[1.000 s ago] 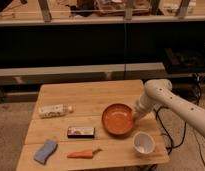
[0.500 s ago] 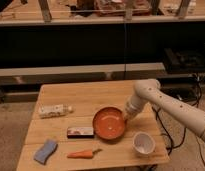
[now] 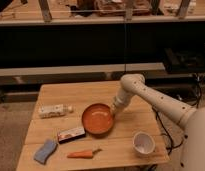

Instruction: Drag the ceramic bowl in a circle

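The gripper (image 3: pixel 115 111) reached down at the right edge of the ceramic bowl (image 3: pixel 98 119), touching or all but touching its rim; whether it pinched that rim could not be told. The white arm (image 3: pixel 156 100) ran from the right of the frame, bent at an elbow above the back of the wooden surface (image 3: pixel 86 92), and dropped to the bowl.

The ceramic bowl, wide, shallow and orange-red with a darker rim, sat near the middle of the surface, its pale-glinting interior holding nothing that could be seen. To its front right, well apart, a white cup (image 3: pixel 143 143) stood upright near the front right corner; its pale inside appeared empty.

Just beside the bowl's front left edge lay a flat red-and-white packet (image 3: pixel 71 133). A pale bottle (image 3: pixel 53 110) lay on its side to the bowl's left. Along the front edge rested a carrot (image 3: pixel 82 153) and, at the left corner, a blue-grey sponge (image 3: pixel 45 151). Dark shelving (image 3: pixel 71 45) stood behind the surface.
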Controlling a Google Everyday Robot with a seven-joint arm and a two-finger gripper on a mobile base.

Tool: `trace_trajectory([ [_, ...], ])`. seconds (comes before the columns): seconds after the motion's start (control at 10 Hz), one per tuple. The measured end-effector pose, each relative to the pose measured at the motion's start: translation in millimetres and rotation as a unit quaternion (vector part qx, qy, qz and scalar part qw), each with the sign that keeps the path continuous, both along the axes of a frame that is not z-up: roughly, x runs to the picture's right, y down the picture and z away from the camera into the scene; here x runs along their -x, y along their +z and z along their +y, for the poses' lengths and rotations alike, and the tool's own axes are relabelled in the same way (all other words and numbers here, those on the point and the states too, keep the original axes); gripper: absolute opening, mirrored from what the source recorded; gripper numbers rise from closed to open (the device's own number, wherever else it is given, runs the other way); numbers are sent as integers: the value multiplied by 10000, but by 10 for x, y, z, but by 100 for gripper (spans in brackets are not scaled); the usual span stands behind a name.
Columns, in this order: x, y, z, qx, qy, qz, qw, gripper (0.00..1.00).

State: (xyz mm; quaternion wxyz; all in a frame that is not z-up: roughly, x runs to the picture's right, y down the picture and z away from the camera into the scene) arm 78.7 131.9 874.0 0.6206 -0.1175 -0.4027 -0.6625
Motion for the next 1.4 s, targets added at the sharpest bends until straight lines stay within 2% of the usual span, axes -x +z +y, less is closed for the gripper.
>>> trace_trajectory([
  [0.2,35,171,-225,-51,170,68,9998,2],
  [0.4,4,288,-571,-189,530,228,9982,2],
  [0.6,-234,297,-740,-291,886,449,9946,2],
  [0.7,-476,225,-781,-376,1096,618,9913,2],
  [1.0,-1080,27,-784,-511,1433,1062,9826,2],
  [1.1,-1348,-79,-747,-539,1511,1288,9786,2],
  [1.3,-1749,-296,-602,-513,1547,1645,9728,2],
  [1.4,-1898,-410,-473,-459,1519,1780,9712,2],
])
